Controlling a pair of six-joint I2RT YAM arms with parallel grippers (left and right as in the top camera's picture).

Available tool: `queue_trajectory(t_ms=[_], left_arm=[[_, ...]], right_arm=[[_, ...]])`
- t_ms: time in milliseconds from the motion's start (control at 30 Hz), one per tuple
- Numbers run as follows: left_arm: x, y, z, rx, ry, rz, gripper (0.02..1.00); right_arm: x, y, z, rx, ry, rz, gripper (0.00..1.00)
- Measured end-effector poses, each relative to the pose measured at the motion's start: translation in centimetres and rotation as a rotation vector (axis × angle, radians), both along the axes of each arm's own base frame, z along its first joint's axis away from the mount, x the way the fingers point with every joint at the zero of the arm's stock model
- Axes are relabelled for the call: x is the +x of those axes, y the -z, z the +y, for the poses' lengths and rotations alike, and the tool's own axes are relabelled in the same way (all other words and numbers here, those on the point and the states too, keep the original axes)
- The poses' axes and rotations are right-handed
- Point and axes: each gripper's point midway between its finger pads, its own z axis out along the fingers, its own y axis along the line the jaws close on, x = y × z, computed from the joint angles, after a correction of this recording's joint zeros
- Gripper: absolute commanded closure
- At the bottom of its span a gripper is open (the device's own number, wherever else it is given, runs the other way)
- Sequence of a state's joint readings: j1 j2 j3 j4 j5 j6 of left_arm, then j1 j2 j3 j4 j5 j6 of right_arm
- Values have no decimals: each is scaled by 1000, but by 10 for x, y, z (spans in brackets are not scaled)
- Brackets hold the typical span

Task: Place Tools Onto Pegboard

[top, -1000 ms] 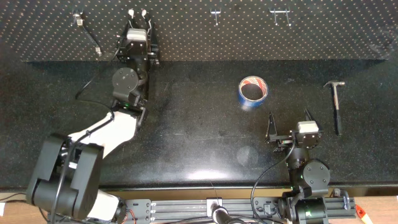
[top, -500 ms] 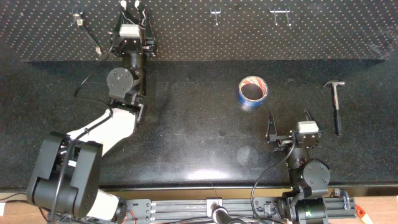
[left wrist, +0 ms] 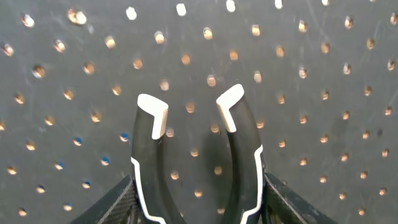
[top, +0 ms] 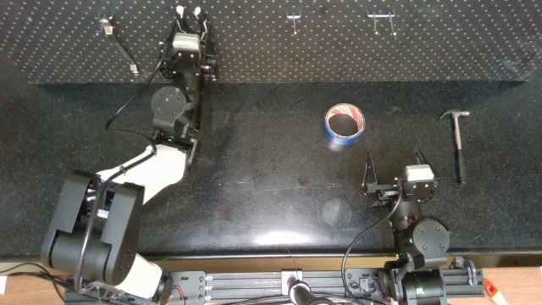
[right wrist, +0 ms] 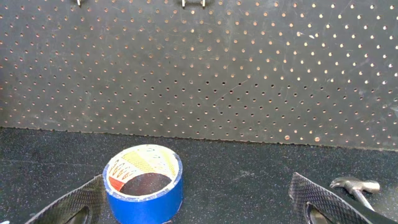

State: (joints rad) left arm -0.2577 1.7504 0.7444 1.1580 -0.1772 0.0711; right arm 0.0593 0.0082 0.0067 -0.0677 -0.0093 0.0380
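My left gripper (top: pixel 188 12) is up against the black pegboard (top: pixel 339 51), closed on a pair of pliers; their white-tipped handles (left wrist: pixel 152 115) face the bare holes of the pegboard (left wrist: pixel 311 74). A thin black tool (top: pixel 121 49) hangs on the board to its left. On the table lie a blue tape roll (top: pixel 345 124) and a small hammer (top: pixel 457 146). My right gripper (top: pixel 395 169) rests low near its base, open, with the tape roll (right wrist: pixel 144 183) ahead of it and the hammer's head (right wrist: pixel 354 185) off to one side.
Two sets of metal hooks (top: pixel 294 19) (top: pixel 383 21) stick out of the pegboard's upper right part, also seen as hooks (right wrist: pixel 193 3) from the right wrist. The dark table (top: pixel 271 186) is bare between the two arms.
The left gripper slid slightly up and left along the pegboard, then came back right to about where it was, staying closed on the pliers. The right arm, tape and hammer have not moved.
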Motion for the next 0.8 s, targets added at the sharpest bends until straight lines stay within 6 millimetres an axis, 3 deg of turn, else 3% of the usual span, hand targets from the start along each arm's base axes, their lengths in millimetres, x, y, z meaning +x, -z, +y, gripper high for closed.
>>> queue_trajectory(t_ms=[33, 133, 167, 200, 233, 267, 467, 533, 600, 667, 800], left_arm=[[1, 5, -1, 6, 2, 21, 989], [3, 17, -1, 19, 4, 72, 735], [3, 22, -2, 25, 7, 91, 557], [3, 25, -3, 28, 11, 101, 299], [3, 24, -3, 28, 14, 100, 130], [3, 24, -4, 37, 17, 98, 38], [1, 11, -5, 34, 25, 90, 25], [-12, -3, -1, 51, 26, 156, 23], [-40, -30, 5, 66, 29, 214, 23], [-81, -55, 20, 77, 23, 264, 23], [-149, -110, 61, 51, -1, 178, 23]], right_arm=[[0, 0, 0, 0, 0, 0, 45], [0, 0, 0, 0, 0, 0, 45], [0, 0, 0, 0, 0, 0, 45], [0, 0, 0, 0, 0, 0, 45], [0, 0, 0, 0, 0, 0, 45], [0, 0, 0, 0, 0, 0, 45], [0, 0, 0, 0, 0, 0, 45], [0, 0, 0, 0, 0, 0, 45], [0, 0, 0, 0, 0, -1, 45], [0, 0, 0, 0, 0, 0, 45], [0, 0, 0, 0, 0, 0, 45]])
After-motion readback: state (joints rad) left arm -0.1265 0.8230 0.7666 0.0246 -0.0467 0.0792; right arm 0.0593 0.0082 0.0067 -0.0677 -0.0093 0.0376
